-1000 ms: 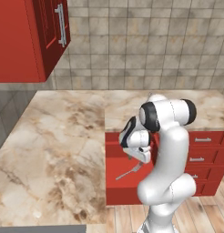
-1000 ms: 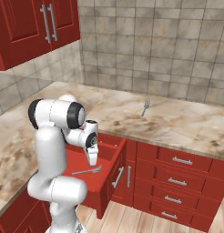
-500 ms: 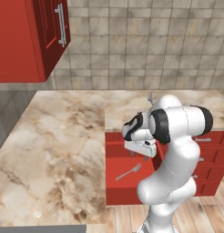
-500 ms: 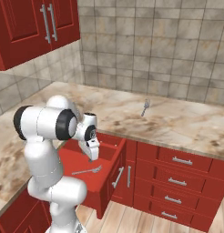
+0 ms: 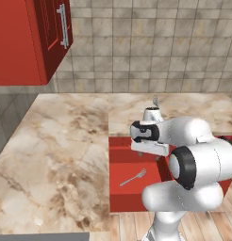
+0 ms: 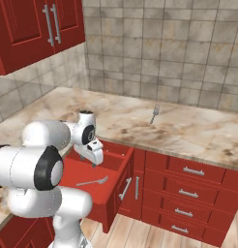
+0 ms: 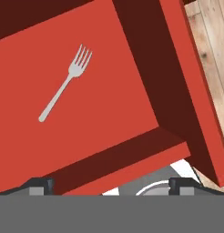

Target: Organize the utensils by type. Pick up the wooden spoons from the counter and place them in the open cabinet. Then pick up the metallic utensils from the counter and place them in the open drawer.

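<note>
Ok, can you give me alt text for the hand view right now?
A grey metal fork lies flat and alone on the floor of the open red drawer, tines toward the top. The open tool holds nothing above it; wooden flooring shows at right.

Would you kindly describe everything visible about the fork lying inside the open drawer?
The fork is thin, silver-grey and metallic-looking, with four short tines and a slim straight handle. It lies flat and alone on the red floor of the open drawer, away from the walls. The gripper hangs open above it, not touching.
</note>
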